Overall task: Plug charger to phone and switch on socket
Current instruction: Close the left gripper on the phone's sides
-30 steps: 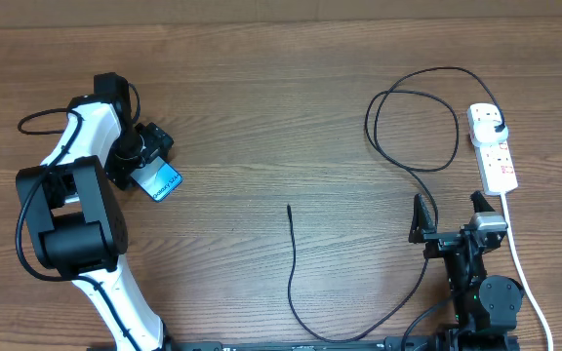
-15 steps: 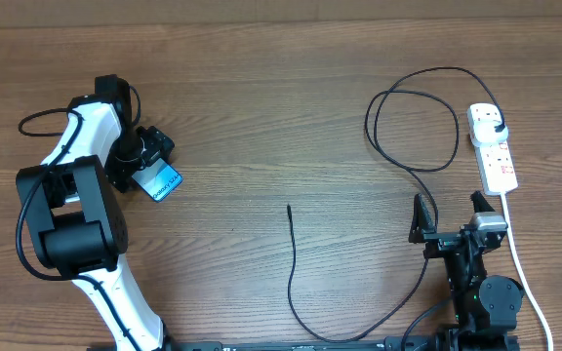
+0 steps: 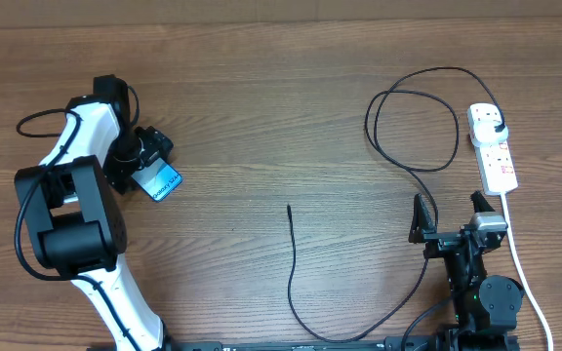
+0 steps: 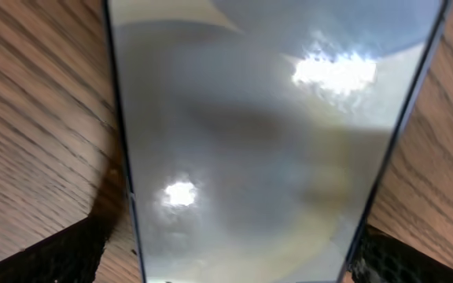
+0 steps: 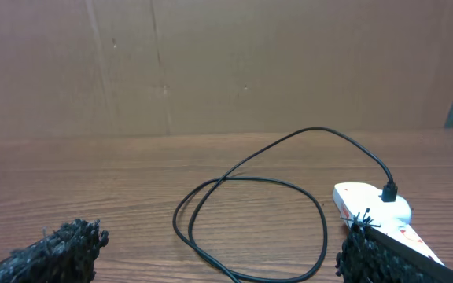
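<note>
On the wooden table [image 3: 261, 97] I count one phone [image 3: 162, 182], one charger [image 3: 294, 263], one socket [image 3: 493, 148] and two arms, each with one end effector. The phone lies at the left side of the table with its blue screen up, and the left end effector [image 3: 147, 156] hangs directly over it, so in the overhead view only the lower part of the screen shows and its text is too small to read. In the left wrist view the phone [image 4: 266, 157] fills about half of the picture, blurred, with bright reflections, and cut off at the top and bottom. The two dark fingertips [image 4: 53, 255] stand spread wide, one at each long side of the phone; I cannot tell if they touch it. The right end effector [image 3: 449, 213] is also spread wide and holds nothing, near the lower right of the table. The socket lies at the right edge, just beyond it, with one thick white cord [image 3: 520, 263] that runs down out of the picture. The charger's black plug [image 3: 497, 128] sits in the far end of the socket, the cable makes one loop, passes the right arm, partly hides at the bottom edge, and its connector tip [image 3: 290, 208] lies free in the middle of the table, well apart from the phone. The red switch marks are too small to read their position.
</note>
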Tool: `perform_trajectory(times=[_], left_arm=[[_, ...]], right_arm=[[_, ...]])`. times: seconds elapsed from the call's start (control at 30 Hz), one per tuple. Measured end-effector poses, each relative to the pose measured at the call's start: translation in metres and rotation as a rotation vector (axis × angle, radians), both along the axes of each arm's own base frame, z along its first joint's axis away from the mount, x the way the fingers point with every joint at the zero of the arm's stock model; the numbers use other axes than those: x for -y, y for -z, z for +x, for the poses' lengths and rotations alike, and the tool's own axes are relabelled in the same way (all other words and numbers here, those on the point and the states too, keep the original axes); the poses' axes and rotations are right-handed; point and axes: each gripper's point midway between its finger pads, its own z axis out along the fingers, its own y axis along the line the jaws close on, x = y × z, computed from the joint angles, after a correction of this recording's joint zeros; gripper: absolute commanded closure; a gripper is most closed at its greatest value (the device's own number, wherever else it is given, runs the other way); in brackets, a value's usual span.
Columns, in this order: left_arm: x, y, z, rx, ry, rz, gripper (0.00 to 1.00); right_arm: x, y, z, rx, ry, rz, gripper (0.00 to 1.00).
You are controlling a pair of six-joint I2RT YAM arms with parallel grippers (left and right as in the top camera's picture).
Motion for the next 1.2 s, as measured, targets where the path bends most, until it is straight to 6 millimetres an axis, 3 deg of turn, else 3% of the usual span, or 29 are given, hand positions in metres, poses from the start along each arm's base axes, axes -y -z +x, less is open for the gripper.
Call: perform_trajectory(times=[0.7, 0.9, 1.2], left_arm=[[-0.0055, 0.0, -0.0003, 0.002, -0.012, 0.004, 0.0], [-0.0057, -0.0001, 0.0004, 0.005, -0.012, 0.005, 0.07], [-0.0062, -0.0001, 0.0005, 0.005, -0.012, 0.008, 0.07]], right_arm=[[0.0, 0.0, 0.0, 0.0, 0.0, 0.0, 0.0], [-0.0001, 0.0001, 0.0, 0.0, 0.0, 0.0, 0.0], [0.0, 0.0002, 0.0, -0.001, 0.0, 0.0, 0.0]])
